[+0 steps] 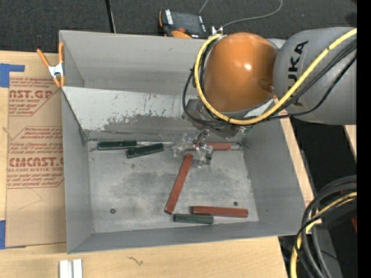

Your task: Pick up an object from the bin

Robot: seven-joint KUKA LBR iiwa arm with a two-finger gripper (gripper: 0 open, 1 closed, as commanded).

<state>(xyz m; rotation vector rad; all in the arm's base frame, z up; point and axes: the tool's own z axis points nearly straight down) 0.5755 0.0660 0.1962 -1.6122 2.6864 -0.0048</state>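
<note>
Gripper (195, 150) low over upper end of slanted red stick (177, 185), mid-bin (127, 193). Open or closed: cannot tell.

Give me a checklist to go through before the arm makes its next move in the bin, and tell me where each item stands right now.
1. Gripper above a thing: ok. It is at the upper end of the slanted red-brown stick mid-bin.
2. Upper end free of neighbours: cannot tell. A short red piece lies close by, to the view's right.
3. Lower end free: cannot tell. It ends close to a dark green stick near the front wall.
4. Two dark green sticks at the left, apart from the gripper: ok.
5. Slanted stick lying on the bin floor: ok.
</note>
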